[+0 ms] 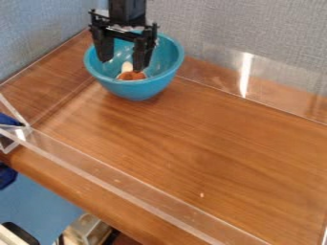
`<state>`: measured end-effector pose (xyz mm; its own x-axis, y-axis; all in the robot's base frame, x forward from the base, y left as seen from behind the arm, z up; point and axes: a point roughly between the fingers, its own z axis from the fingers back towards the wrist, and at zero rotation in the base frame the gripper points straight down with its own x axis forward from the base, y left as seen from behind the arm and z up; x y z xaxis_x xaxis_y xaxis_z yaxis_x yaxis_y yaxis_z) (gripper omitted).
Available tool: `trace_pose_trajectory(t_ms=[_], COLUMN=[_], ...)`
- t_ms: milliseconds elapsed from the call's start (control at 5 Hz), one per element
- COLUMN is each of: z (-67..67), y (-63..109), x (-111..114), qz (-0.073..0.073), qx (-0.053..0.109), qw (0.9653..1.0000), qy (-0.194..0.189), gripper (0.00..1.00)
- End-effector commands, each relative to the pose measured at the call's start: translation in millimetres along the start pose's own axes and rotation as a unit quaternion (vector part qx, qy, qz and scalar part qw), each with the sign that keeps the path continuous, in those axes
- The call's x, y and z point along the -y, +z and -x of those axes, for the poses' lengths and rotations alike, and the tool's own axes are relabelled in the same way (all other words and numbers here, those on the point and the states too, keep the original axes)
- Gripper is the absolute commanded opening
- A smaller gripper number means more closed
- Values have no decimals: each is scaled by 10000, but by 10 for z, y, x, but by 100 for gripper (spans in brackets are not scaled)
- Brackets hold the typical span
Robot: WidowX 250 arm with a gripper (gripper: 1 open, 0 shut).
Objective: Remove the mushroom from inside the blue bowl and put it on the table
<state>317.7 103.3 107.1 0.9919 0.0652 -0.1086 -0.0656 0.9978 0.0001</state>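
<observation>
The blue bowl (143,78) stands at the back left of the table (192,134). Inside it lies the mushroom (129,73), its orange-brown cap showing between the fingers. My gripper (124,61) hangs over the bowl with its black fingers spread wide, one on each side of the mushroom. It is open and I cannot tell whether the tips touch the mushroom.
Low clear acrylic walls (141,191) edge the wooden top on all sides. A grey-blue fabric wall (52,24) rises behind the bowl. A blue object (8,122) sits outside the left wall.
</observation>
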Motion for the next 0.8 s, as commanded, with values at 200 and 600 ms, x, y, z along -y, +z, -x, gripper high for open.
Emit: trace_pose_trajectory(t_ms=[200,600], z=[-306,-456], y=[30,-101], x=[-255,-290], qz=[-158,-205], qx=[266,192], qw=[9995,9996], qy=[99,-2], gripper=[100,100])
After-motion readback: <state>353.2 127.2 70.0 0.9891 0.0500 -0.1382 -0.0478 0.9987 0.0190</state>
